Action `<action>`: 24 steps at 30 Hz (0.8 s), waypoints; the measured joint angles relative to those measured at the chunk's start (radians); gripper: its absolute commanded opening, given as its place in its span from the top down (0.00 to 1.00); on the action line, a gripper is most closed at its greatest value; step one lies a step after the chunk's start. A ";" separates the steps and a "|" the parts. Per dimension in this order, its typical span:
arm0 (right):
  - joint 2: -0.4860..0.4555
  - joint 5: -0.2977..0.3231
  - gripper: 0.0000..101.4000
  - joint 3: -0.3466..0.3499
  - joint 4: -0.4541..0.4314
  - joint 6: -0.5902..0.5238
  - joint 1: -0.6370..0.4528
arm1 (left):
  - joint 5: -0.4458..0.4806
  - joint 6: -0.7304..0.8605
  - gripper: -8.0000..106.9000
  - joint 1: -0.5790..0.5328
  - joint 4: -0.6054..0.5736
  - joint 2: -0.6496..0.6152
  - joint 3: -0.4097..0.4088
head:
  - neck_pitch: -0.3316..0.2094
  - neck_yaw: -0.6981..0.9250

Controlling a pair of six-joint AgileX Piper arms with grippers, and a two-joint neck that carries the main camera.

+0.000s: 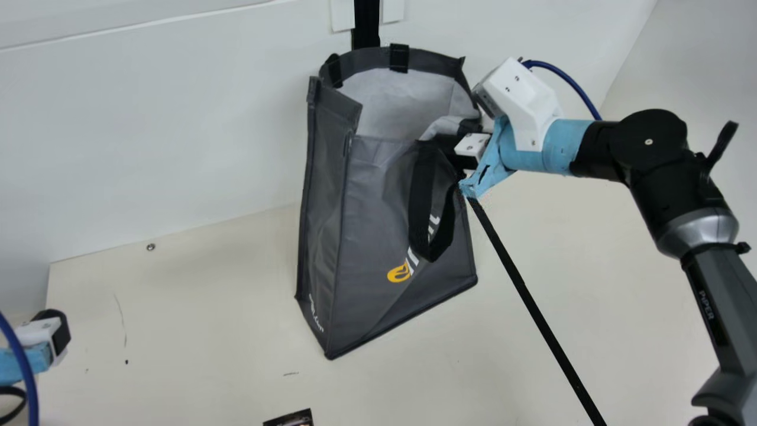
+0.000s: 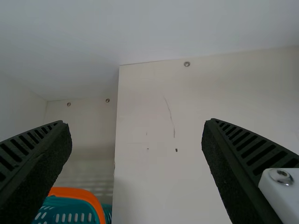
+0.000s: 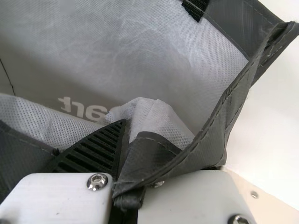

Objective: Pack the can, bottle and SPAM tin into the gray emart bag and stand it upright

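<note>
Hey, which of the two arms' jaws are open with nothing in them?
The left arm's jaws: they stand apart and empty, while the right arm's jaws pinch the gray bag near its rim.

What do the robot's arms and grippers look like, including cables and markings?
The right arm has black joints, a gray link with pale lettering, a silver ring, light-blue wrapping, a white housing and a dark-blue cable. The left arm shows the same wrapping and cable colours. The left gripper and right gripper have black ribbed fingers and white mounts.

Bright, diffuse light, soft faint shadows
</note>
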 measured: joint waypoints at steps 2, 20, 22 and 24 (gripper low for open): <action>0.000 0.000 1.00 -0.010 -0.012 0.005 -0.019 | 0.000 0.000 0.15 0.000 0.000 0.000 0.000 | -0.002 0.002; 0.038 0.048 1.00 -0.147 -0.130 0.031 -0.203 | 0.000 0.000 0.15 0.000 0.000 0.000 0.000 | -0.002 0.000; 0.043 0.052 1.00 -0.161 -0.150 0.032 -0.224 | 0.000 0.000 0.15 0.000 0.000 0.000 0.000 | -0.002 0.000; 0.048 0.058 1.00 -0.174 -0.168 0.036 -0.243 | 0.000 0.000 0.15 0.000 0.000 0.000 0.000 | -0.002 0.000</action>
